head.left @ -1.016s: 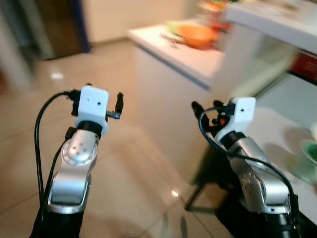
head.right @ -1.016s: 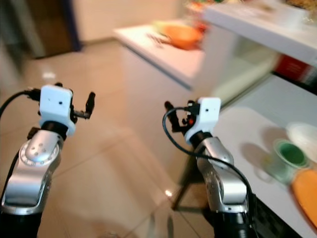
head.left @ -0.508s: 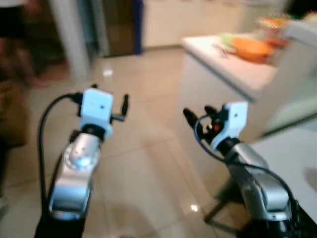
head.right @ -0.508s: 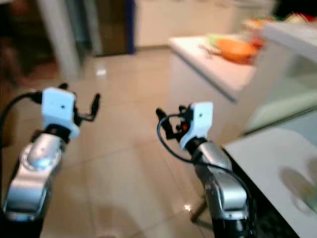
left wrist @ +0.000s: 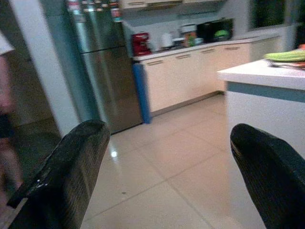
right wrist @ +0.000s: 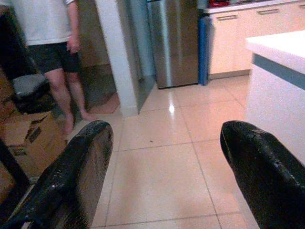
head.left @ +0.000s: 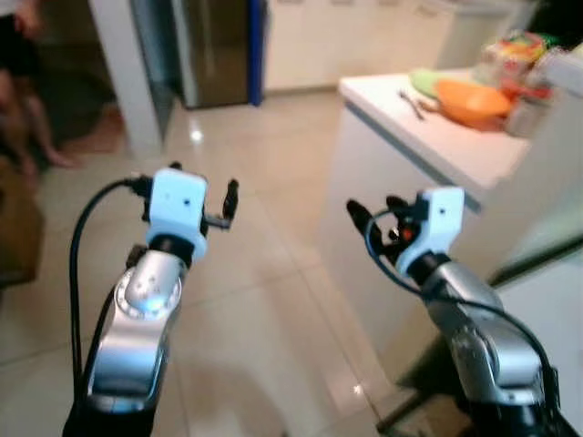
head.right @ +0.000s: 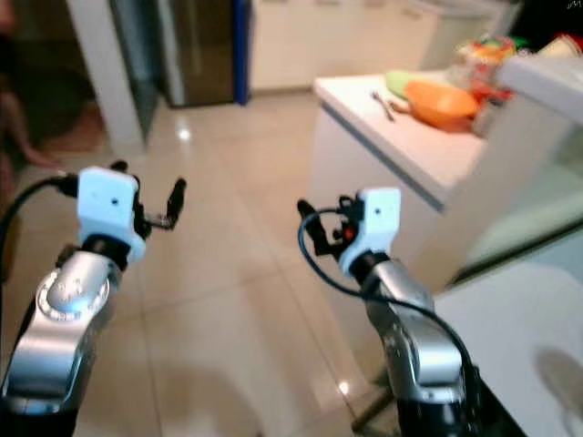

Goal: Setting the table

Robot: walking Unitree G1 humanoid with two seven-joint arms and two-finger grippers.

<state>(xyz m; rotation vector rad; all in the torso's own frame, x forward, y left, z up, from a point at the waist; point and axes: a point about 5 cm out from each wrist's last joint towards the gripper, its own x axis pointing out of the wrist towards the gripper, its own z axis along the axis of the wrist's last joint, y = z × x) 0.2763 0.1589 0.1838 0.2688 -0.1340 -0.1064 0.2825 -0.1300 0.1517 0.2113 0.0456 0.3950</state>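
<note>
While we stand over the glossy beige tiled floor (head.left: 264,300), our left gripper (left wrist: 167,176) and right gripper (right wrist: 167,176) are raised with fingers wide, holding nothing. The orange bowl (head.left: 471,100) sits on the white counter (head.left: 437,146), far right.

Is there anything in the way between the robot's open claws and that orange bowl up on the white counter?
Nothing visible blocks it. Both the left gripper and right gripper, jaws open and empty, are raised over bare tiled floor. The orange bowl sits farther off on the white counter; a person stands well aside.
</note>
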